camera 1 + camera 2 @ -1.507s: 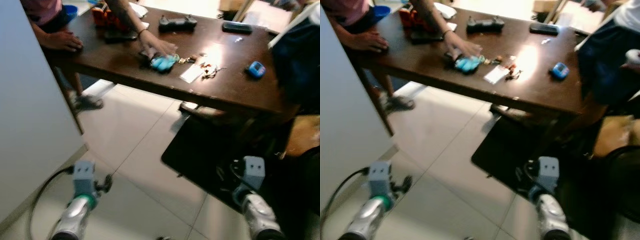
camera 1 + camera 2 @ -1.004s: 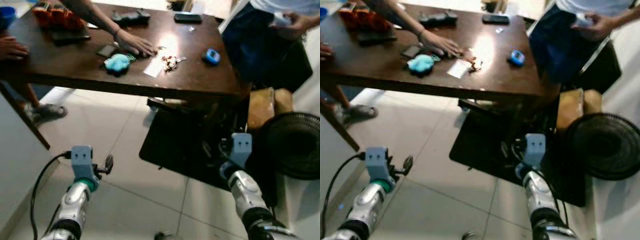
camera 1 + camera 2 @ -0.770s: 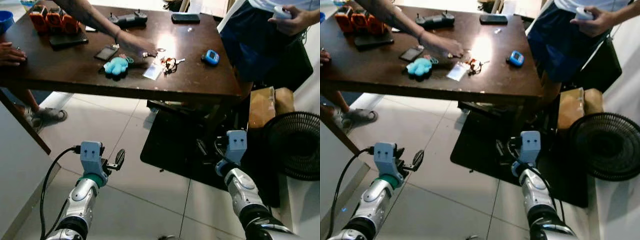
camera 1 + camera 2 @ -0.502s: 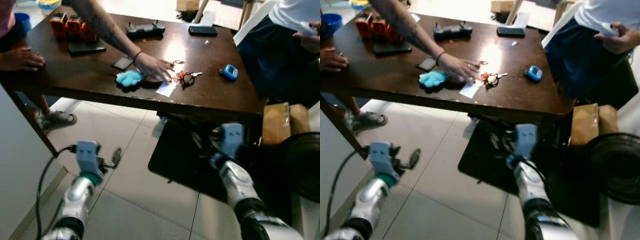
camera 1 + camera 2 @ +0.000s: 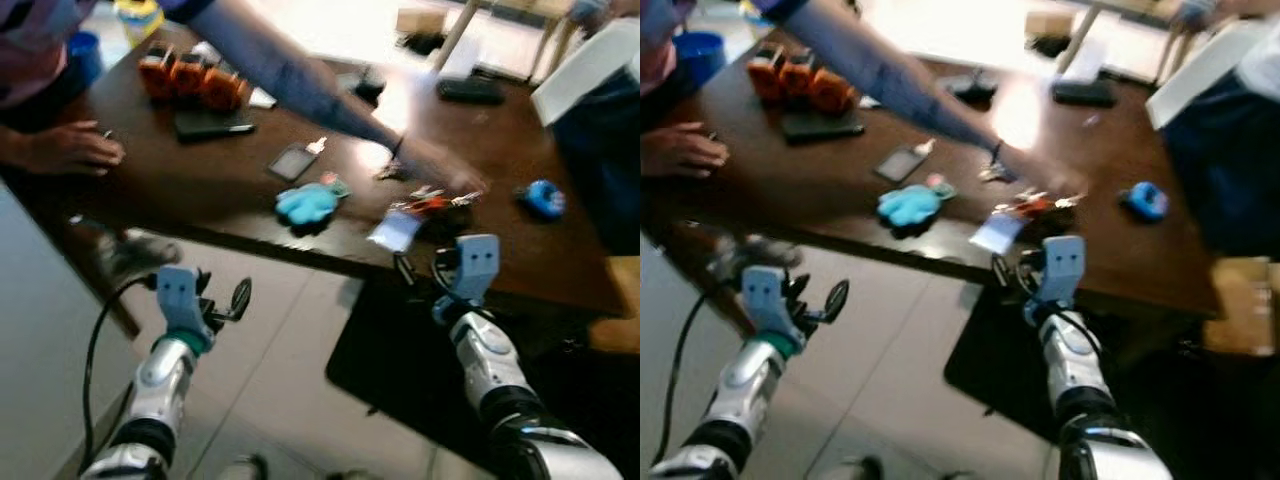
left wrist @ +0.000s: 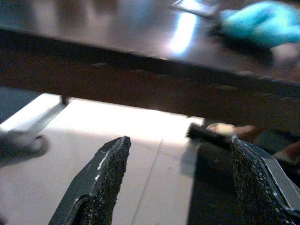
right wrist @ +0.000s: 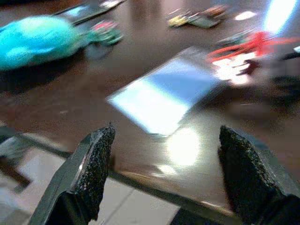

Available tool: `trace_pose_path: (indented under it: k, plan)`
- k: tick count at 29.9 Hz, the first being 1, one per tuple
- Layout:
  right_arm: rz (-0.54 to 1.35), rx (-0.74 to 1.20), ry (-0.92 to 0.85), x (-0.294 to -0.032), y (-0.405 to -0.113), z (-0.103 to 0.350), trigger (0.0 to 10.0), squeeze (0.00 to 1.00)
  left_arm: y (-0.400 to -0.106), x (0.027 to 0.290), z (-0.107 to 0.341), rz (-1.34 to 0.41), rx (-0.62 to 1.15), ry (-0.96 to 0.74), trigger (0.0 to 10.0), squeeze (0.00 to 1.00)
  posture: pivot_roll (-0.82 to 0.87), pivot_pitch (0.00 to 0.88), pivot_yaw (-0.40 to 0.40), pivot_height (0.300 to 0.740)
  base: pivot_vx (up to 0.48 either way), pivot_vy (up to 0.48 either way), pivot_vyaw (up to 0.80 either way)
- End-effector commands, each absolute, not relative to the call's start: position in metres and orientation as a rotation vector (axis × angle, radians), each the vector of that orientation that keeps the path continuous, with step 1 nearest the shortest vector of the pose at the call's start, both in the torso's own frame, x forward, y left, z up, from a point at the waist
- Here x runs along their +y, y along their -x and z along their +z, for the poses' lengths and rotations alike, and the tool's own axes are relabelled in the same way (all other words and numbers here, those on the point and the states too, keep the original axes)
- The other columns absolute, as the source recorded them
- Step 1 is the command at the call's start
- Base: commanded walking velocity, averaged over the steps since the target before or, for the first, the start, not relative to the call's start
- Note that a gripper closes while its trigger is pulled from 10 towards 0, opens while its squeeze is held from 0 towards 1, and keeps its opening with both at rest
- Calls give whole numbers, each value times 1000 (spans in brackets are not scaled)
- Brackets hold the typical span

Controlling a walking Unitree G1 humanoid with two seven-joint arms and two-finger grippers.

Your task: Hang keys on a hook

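Desk: a dark brown wooden desk point(image 5: 200, 200) stands in front of the robot, with many small things on top.
Keys: the keys point(image 5: 428, 203), with a red strap, lie on the desk near its front edge, just beside a pale card point(image 5: 394, 231). In the right wrist view the red strap point(image 7: 251, 44) lies past the card point(image 7: 164, 93).
Right end effector: the right end effector point(image 7: 164, 173) is raised at the front edge of the desk, just before the card and the keys. Its 2 black fingers point(image 7: 91, 173) are wide apart and hold nothing.
Left end effector: the left end effector point(image 6: 176, 180) is lower, below the desk edge and over the pale tiled floor point(image 5: 290, 330). Its 2 fingers point(image 6: 101, 180) are also spread wide with nothing between them.
Person: a person reaches an arm over the desk, and the hand point(image 5: 445, 175) is on the desk just beside the keys, blurred. The other hand point(image 5: 70, 150) rests flat near the left edge of the desk.
Other things: a turquoise soft toy point(image 5: 308, 203) lies left of the card, a small dark device point(image 5: 293, 160) behind it, 3 orange objects point(image 5: 190, 80) at the far left, and a blue item point(image 5: 542, 198) at the right.
Second person: a second person in dark blue clothing point(image 5: 600, 130) stands at the right side of the desk.
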State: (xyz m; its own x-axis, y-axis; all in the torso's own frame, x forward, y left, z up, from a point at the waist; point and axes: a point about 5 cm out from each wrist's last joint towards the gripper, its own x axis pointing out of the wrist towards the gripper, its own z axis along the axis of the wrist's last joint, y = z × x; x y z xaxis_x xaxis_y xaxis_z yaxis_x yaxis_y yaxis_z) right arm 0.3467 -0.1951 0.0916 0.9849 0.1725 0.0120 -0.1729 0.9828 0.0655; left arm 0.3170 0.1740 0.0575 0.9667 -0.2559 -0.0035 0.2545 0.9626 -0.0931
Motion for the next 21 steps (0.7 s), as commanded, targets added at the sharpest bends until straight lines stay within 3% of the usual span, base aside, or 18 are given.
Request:
trace_pose_path:
  k: [1, 8, 12, 16, 21]
  plan:
    - [151, 37, -78, -202, -340, 80, 10000, 0, -313, 171, 52, -279, 40, 94, 10000, 0, -1, 75, 41, 740, 0, 0, 0]
    - [159, 28, -79, -201, -340, 81, 10000, 0, -313, 174, 56, -358, 18, 117, 10000, 0, 1, 75, 44, 740, 0, 0, 0]
    - [83, -26, -48, -214, -342, 92, 10000, 0, -315, 174, 65, -418, -30, 136, 10000, 0, 6, 77, 47, 740, 0, 0, 0]
    - [122, -297, -251, -221, -350, 138, 10000, 0, -321, 170, 82, -462, -107, 163, 10000, 0, 0, 82, 54, 740, 0, 0, 0]
    - [181, -358, -191, -221, -350, 153, 10000, 0, -327, 166, 101, -464, -186, 150, 10000, 0, -8, 86, 59, 740, 0, 0, 0]
